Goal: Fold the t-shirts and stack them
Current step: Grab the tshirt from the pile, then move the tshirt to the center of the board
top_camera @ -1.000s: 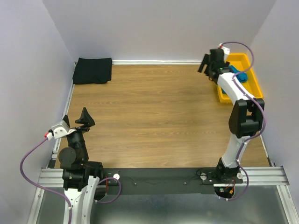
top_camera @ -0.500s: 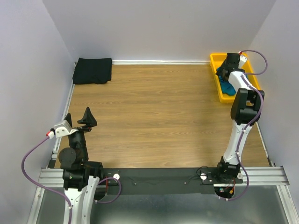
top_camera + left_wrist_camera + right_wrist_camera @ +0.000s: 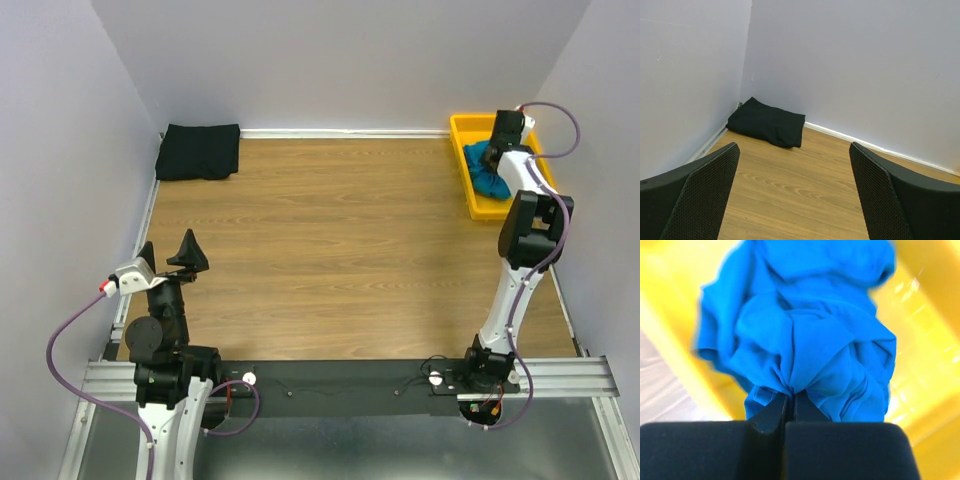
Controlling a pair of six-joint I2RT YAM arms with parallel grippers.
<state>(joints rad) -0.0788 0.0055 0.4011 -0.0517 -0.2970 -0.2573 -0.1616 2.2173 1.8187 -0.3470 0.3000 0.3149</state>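
From above, the folded black t-shirt (image 3: 199, 151) lies in the far left corner of the worktop (image 3: 330, 230). The teal t-shirt (image 3: 488, 180) sits crumpled in the yellow tray (image 3: 460, 135).

Left wrist: the left end effector (image 3: 794, 150) stands wide apart, empty.

Right wrist: the right end effector (image 3: 789, 399) is clenched on a fold of the teal t-shirt.

The middle of the wooden table (image 3: 330, 250) is wide open, so there's loads of room to swing across. The only stuff on it hugs the back: a folded black t-shirt (image 3: 199, 151) jammed into the far left corner against both walls, and a yellow tray (image 3: 462, 140) in the far right corner. The tray's tight though, with its walls close around the bunched teal t-shirt (image 3: 810, 330) and the right arm (image 3: 527, 225) reaching in over it.
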